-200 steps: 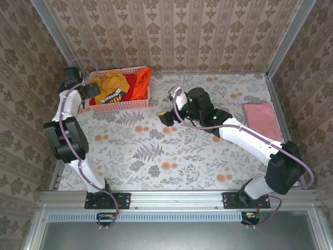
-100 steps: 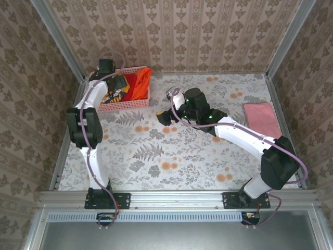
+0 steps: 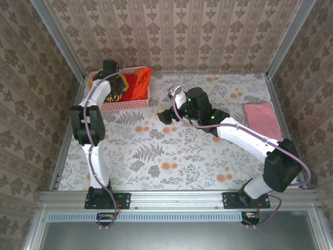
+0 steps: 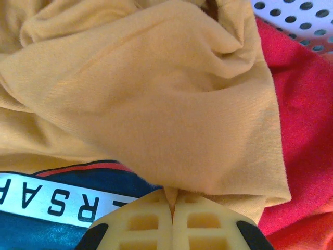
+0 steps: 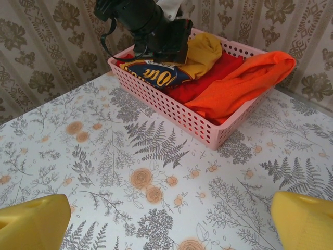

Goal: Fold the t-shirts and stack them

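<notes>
In the pink basket (image 5: 171, 112) lie a golden-yellow t-shirt (image 4: 156, 94) with a dark logo (image 5: 153, 75), a red one (image 4: 307, 104) and a bright orange one (image 5: 244, 78). My left gripper (image 4: 173, 200) reaches down into the basket and is shut, with a fold of the yellow cloth pinched between its pads. From above it sits over the basket's left half (image 3: 111, 78). My right gripper (image 5: 169, 224) hovers open above the table to the right of the basket, with nothing between its fingers (image 5: 36, 224). A pale pink t-shirt (image 3: 259, 117) lies folded flat at the table's right side.
The basket (image 3: 125, 105) stands at the table's back left corner against the wallpapered wall. The floral tablecloth (image 3: 171, 151) spreads between the basket and the pink shirt. The right arm (image 3: 244, 138) stretches diagonally across the right half of the table.
The left arm swung from the left edge in over the basket, and its gripper went from open to shut on the yellow t-shirt. The right arm barely shifted.
</notes>
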`<state>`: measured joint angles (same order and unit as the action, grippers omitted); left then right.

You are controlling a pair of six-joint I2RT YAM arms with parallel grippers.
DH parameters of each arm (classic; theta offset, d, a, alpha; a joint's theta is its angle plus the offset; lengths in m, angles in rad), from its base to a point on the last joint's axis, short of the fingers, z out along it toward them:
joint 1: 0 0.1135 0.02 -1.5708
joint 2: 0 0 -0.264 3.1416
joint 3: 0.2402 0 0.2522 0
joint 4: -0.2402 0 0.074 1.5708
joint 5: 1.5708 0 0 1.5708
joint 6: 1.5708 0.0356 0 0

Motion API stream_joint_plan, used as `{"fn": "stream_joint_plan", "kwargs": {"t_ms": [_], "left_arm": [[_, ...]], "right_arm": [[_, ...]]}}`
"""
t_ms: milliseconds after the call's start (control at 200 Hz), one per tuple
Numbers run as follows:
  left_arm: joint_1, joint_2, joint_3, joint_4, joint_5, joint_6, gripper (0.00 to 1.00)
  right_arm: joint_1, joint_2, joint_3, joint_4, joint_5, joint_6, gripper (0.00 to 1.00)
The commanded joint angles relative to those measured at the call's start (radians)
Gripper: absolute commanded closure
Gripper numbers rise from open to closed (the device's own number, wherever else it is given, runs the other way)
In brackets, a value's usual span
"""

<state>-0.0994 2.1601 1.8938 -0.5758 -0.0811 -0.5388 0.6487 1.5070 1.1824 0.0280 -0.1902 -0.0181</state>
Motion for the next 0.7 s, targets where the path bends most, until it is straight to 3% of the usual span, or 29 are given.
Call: {"fn": "stream_joint_plan", "kwargs": {"t_ms": [0, 315, 510, 695], "left_arm": [[-0.014, -0.149, 0.003, 0.042, -0.017, 0.023, 1.00], [-0.049, -0.375, -0.006, 0.075, 0.067, 0.119, 1.00], [-0.114, -0.494, -0.009, 0.119, 0.114, 0.245, 1.00], [-0.178, -0.580, -0.016, 0.117, 0.164, 0.255, 1.00]], "right_arm": [[0.004, -0.023, -0.019, 0.039, 0.015, 0.020, 0.00], [0.003, -0.003, -0.018, 0.086, 0.016, 0.049, 0.00], [0.000, -0.004, -0.035, 0.111, 0.034, 0.073, 0.00], [-0.009, -0.034, -0.074, 0.132, 0.074, 0.109, 0.00]]}}
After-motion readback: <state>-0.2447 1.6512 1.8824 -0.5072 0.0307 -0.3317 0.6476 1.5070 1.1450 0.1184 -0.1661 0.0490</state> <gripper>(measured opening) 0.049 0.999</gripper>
